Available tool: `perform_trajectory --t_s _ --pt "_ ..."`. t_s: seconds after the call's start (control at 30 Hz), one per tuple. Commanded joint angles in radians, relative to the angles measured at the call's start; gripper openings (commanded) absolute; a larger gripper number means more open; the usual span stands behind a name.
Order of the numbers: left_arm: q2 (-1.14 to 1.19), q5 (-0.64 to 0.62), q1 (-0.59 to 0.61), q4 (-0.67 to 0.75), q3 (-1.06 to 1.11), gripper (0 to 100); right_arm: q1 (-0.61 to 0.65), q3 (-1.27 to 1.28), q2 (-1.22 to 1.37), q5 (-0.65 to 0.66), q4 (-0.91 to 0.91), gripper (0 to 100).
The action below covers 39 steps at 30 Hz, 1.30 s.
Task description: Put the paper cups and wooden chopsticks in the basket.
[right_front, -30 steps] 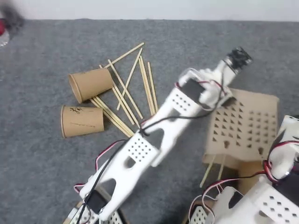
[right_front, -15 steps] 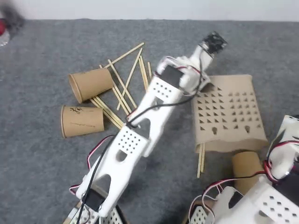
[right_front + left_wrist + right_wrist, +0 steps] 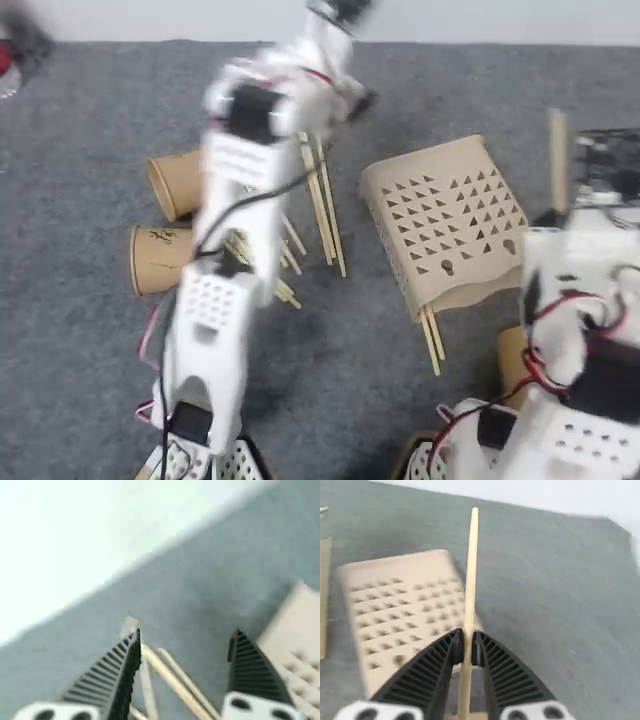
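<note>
Step in hand: chopstick transfer. Right gripper (image 3: 465, 647) clamped on one chopstick (image 3: 470, 570), right of the basket (image 3: 445, 215). Left gripper (image 3: 184, 639) apart above loose chopsticks (image 3: 325, 215), upper centre. Next: align over basket opening, release.

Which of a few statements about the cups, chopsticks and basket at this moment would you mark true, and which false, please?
1. The right gripper is shut on one chopstick. True.
2. The left gripper holds a paper cup. False: its fingers are open and empty, over loose chopsticks.
3. Two paper cups lie on their sides. True.
4. The basket stands upright with cups inside. False: it lies tipped over, with two sticks poking out at its near edge.
</note>
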State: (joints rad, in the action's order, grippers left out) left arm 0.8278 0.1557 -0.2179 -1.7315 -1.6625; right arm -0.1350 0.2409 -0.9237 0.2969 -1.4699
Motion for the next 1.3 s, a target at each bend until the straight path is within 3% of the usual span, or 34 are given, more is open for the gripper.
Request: perform_trajectory --t_s 0.0,0.1,0.2,0.33,0.43,0.57,0.7,0.77,1.0,1.13,1.27 --pt "-0.244 0.008 0.144 -0.026 -0.008 28 0.183 -0.005 0.097 0.000 -0.007 0.8" --pt "-0.336 0.008 0.270 -0.026 -0.008 28 0.395 -0.008 0.191 0.011 0.002 0.8" --pt "-0.407 -0.006 0.400 -0.028 0.013 28 0.619 -0.003 0.291 0.107 0.033 0.8" --pt "-0.503 -0.098 0.548 -0.029 0.202 28 0.756 -0.006 0.464 0.189 0.117 0.8" --pt "-0.620 -0.117 0.600 -0.029 0.466 28 0.759 -0.009 0.610 0.189 0.214 0.8" --pt "-0.841 -0.114 0.583 -0.023 0.871 28 0.763 -0.011 0.750 0.144 0.288 2.9" --pt "-1.046 -0.115 0.562 0.043 1.228 28 0.766 -0.005 0.802 0.106 0.297 24.5" --pt "-1.138 -0.115 0.562 0.087 1.395 28 0.791 -0.005 0.806 0.132 0.291 30.6" --pt "-1.456 -0.117 0.568 0.238 1.965 28 0.858 -0.025 0.696 0.219 0.223 25.6" --pt "-1.689 -0.118 0.566 0.342 2.256 28 0.674 -0.040 0.507 0.313 0.124 25.7" --pt "-1.946 -0.120 0.565 0.434 2.486 28 0.432 0.089 0.328 0.611 0.077 25.8"
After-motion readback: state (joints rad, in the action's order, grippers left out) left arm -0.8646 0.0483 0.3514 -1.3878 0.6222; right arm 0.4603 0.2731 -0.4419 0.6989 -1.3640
